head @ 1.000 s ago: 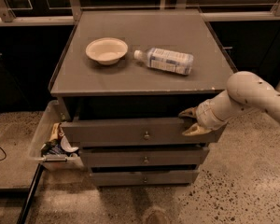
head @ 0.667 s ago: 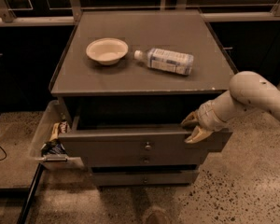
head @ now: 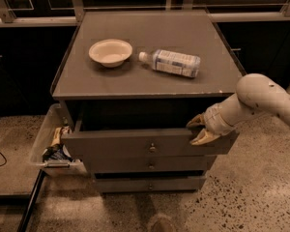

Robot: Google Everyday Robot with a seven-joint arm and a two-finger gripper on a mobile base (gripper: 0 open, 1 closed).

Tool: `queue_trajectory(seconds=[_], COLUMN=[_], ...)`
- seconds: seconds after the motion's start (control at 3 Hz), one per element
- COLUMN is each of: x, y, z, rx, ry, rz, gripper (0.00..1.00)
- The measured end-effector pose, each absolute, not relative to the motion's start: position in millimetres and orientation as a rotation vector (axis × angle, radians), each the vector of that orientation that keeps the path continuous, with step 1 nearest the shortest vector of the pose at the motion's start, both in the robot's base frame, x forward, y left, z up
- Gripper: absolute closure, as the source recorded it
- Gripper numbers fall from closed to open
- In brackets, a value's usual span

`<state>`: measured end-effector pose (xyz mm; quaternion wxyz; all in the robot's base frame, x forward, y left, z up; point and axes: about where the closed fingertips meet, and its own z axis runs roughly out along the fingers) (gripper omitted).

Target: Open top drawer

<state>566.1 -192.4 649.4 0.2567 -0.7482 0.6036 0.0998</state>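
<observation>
Top drawer (head: 116, 145) was now pulled well out from the grey cabinet (head: 193, 37), its front panel standing forward of the two slimmer drawers (head: 135, 165) below, with a dark gap showing behind it under the cabinet top. A second before, the panel already stood well out from the carcass, so little of the travel had come in that last stretch. Gripper (head: 200, 130) was at the right end of the drawer front, by its top edge, and had moved out with the panel. Jaws looked spread, one finger up over the top edge and the other against the front face, hooked there and not on the small round knob (head: 152, 148) at centre. White arm (head: 261, 98) reached in from the right. Paper bowl (head: 110, 52) and the water bottle (head: 173, 63) lying on its side had not shifted on the top. Clear plastic bin (head: 41, 144) with packets sat beside the cabinet on the left. Judgement: task nearly or fully done; only a short further pull or a release seemed left.
</observation>
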Motion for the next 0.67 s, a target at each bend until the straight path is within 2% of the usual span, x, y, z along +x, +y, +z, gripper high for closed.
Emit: queue_trajectory(seconds=[0.67], x=[559.9], y=[-189.9], z=[640.7], rx=[-2.027], ry=[1.641], rz=[0.321], gripper=[0.15])
